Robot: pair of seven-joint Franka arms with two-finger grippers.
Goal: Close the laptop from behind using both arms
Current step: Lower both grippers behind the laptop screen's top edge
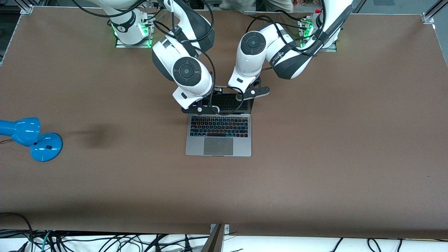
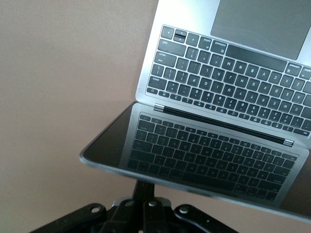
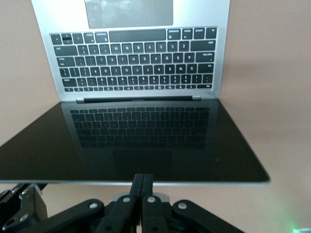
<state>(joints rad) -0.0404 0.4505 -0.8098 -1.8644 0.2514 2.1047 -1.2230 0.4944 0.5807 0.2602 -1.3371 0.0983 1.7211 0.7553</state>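
The laptop [image 1: 196,147] lies open at the middle of the table, keyboard lit, its dark screen [image 3: 136,141] tilted up and mirroring the keys. Both arms reach down to the lid from the side of their bases. My right gripper [image 1: 200,109] is shut with nothing between its fingers. In the right wrist view its tips [image 3: 143,180] meet the lid's top edge. My left gripper [image 1: 249,93] is also shut and empty. Its closed fingers [image 2: 146,187] run up under the top edge of the lid [image 2: 204,155], against its outer face.
A blue desk lamp [image 1: 31,138] lies on the brown table toward the right arm's end. Black cables hang along the table edge nearest the front camera [image 1: 105,241]. The arm bases [image 1: 133,31] stand at the table's top edge.
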